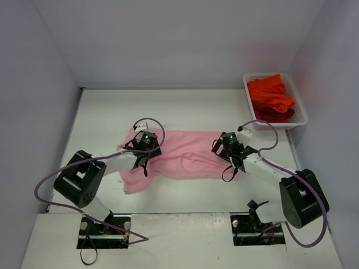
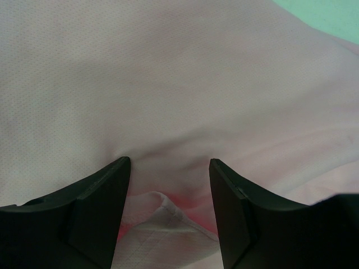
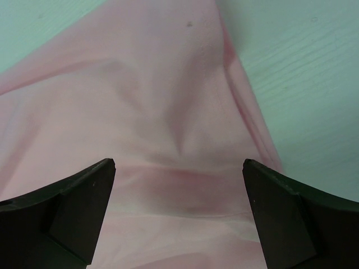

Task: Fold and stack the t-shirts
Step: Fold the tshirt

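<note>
The pink t-shirt (image 1: 185, 154) lies spread out and rumpled across the middle of the bench (image 1: 185, 106), its long side running left to right, with a bunched flap at its near left corner reaching toward the arms' bases. Both arms lean in over it, one at each end. The left hand (image 2: 170, 168) sits low on the shirt's left part, its two dark fingers (image 2: 106, 196) about half parted and pressing into the cloth; a soft ridge of pink fabric and a stitched hem show in the gap between them, and the cloth there does not look pinched, so this hand is not gripping anything. The right hand (image 3: 179, 168) hangs over the shirt's right end with its fingers (image 3: 84, 196) spread wide, only loose wrinkled cloth below the gap and the shirt's right edge running just beside its right finger, bare bench beyond that. Well apart from the pink shirt, at the far right corner of the bench, the orange-red t-shirts (image 1: 270, 98) lie heaped unfolded inside a white mesh basket (image 1: 303, 115) that stands against the right wall
</note>
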Controlling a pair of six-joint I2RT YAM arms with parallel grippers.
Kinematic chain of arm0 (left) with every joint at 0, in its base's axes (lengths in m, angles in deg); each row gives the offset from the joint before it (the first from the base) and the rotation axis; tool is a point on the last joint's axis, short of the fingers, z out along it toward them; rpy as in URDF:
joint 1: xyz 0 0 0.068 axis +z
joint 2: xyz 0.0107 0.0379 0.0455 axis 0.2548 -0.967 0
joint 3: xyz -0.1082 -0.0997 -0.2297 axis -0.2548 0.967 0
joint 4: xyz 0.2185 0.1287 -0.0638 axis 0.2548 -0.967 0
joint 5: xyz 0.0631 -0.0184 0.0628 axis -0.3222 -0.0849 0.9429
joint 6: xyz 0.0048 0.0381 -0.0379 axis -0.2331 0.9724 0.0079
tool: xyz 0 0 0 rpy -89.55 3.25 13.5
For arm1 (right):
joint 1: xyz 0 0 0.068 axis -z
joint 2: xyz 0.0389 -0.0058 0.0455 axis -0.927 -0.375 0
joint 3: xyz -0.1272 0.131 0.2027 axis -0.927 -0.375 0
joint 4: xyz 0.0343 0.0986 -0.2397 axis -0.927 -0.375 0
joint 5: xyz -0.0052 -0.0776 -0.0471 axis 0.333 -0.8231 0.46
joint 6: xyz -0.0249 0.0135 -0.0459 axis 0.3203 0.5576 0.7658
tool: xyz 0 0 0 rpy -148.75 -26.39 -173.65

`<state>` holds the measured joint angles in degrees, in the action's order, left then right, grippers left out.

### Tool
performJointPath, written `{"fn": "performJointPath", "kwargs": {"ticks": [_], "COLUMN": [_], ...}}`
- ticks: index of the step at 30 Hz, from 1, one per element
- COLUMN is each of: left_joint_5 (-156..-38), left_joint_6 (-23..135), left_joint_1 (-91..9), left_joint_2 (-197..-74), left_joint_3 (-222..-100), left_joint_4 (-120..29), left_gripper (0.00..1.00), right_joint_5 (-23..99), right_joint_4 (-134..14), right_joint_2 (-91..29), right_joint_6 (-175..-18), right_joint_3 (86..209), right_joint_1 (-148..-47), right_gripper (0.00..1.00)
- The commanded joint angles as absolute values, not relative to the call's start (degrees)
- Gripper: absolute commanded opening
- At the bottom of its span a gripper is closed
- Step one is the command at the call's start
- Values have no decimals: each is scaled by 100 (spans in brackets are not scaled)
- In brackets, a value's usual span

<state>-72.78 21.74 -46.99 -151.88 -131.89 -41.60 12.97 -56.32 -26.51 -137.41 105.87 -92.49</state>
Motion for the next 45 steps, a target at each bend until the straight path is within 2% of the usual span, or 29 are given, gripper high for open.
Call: {"fn": "performJointPath", "kwargs": {"ticks": [1,8,15,45], "left_joint_5": [-7291,-7300,-7247,-7264], "left_joint_6": [2221,2195,2265,2353], "left_joint_1": [-4649,-4649,-4649,-4429], "left_joint_2": [-14970,-14978,-14891,-14170], "left_joint_3": [-13178,-13169,-13196,-12625], "left_joint_4": [-4241,-4232,-4294,-4479], "left_gripper": [55,55,55,55], "right_joint_5": [922,931,931,509], "right_joint_4": [-5638,-5638,-5559,-5462], "right_joint_2": [-2552,-3333,-3528,-3554], "right_joint_6": [-13809,-13984,-14362,-14960], "right_joint_3": [11058,11656,11393,10531], "right_joint_1": [-9609,-10347,-10664,-10682], "right_gripper": [94,95,95,95]}}
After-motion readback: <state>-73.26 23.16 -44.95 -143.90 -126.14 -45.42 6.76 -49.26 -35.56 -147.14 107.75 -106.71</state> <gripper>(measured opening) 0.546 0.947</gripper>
